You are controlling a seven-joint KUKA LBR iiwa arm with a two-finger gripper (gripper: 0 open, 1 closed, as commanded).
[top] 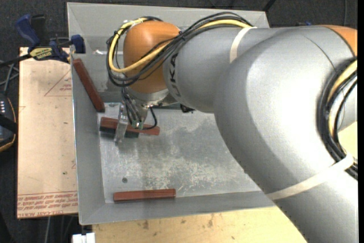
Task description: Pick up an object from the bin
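gripper [129, 124] is sitting low, fingers apart, straddling a red-brown bar [150, 131] at left-middle of the bin [199, 171] | step: is seeming best to close across its narrow width, then lift straight | bar is looking rigid, matte, straight-edged | bin floor is showing scuffed grey metal

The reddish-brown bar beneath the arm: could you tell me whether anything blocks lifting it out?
Nothing visible lies on the bar; only the arm's gripper and its cables are above it. The bar along the left wall and the bar by the near wall lie apart.
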